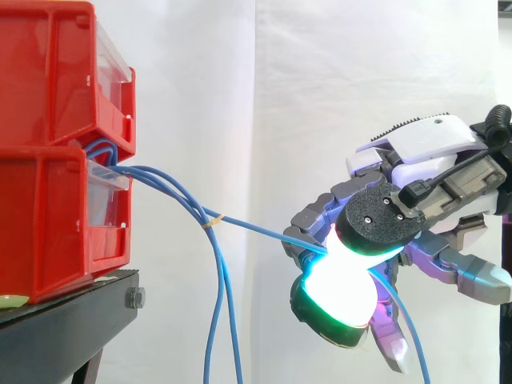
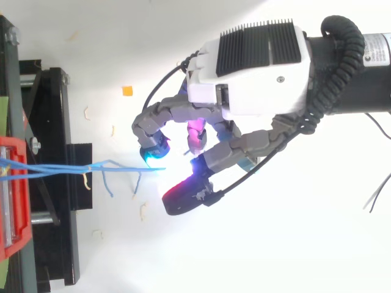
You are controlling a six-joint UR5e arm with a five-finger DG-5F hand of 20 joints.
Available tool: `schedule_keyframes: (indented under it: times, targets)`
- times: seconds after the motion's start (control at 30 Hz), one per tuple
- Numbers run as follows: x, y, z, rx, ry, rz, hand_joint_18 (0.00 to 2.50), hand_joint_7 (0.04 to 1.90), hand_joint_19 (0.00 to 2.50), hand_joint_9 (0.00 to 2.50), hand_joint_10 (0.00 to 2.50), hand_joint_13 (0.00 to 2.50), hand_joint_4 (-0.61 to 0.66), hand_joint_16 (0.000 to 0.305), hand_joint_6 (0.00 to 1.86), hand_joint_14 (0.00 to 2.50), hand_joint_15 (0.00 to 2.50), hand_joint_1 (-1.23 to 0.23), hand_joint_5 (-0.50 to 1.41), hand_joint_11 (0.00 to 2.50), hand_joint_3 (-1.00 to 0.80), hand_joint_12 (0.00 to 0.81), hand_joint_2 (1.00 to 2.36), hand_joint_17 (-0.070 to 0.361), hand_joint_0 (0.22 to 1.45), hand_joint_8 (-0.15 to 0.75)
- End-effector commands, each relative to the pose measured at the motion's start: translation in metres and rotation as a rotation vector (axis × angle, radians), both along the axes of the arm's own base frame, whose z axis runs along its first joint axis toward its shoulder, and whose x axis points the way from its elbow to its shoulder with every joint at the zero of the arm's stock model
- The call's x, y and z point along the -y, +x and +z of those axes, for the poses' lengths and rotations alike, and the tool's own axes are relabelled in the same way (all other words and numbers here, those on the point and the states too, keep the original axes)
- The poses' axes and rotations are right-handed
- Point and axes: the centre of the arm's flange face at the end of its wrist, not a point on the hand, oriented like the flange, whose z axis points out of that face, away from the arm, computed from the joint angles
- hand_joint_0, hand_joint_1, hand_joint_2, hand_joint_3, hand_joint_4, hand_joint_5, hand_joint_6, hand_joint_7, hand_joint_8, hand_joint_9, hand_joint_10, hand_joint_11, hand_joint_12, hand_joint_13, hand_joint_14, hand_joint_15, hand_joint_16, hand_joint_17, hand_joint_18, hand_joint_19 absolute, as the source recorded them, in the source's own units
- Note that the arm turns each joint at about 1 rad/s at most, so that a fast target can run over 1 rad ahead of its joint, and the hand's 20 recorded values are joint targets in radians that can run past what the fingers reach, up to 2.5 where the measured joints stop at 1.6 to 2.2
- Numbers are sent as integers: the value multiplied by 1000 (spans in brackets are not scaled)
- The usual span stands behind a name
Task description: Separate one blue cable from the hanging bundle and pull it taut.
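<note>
Pinched one blue cable [image 1: 256, 229] btw curled fingers [image 1: 316, 212] of hand [image 2: 244, 85], drawn almost straight from red bins [image 1: 48, 120]; left rest of bundle [image 1: 216, 304] slack, well short of fingertips. Separated, approx. taut; prob. slight pull left.

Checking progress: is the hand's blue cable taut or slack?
Taut: thin blue cable runs straight from the red plastic bins to the hand pinching it.

Around the work: bins, stand, curtain, scraps

At your left, in the side view, the upper red bin [image 1: 48, 72] sits stacked on the lower red bin [image 1: 48, 232], which rests on the black stand [image 1: 72, 324] with a bolt [image 1: 134, 298] in its edge. The white curtain [image 1: 336, 72] hangs behind. From above, you see a small orange scrap [image 2: 127, 91] and pale scraps [image 2: 142, 210] on the white surface [image 2: 275, 262].
</note>
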Motion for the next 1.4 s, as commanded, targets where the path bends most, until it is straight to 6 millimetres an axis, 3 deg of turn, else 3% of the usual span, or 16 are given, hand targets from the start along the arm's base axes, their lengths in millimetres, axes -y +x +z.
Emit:
schedule_keyframes:
  times: [0.0,0.67,1.37]
  targets:
    - [0,0,0,0,1,0,628,1348,539,1917,14,1156,-44,40,503,15,395,-692,147,330,-193,202,1020,90,733,77]
    - [0,2,5,10,21,-5,630,1345,537,1918,14,1157,-43,40,503,15,387,-688,147,332,-194,204,1019,89,731,82]
    - [0,-6,-14,-24,-33,10,634,1342,542,1919,15,1161,-41,39,503,15,397,-685,147,345,-203,202,1019,89,730,78]
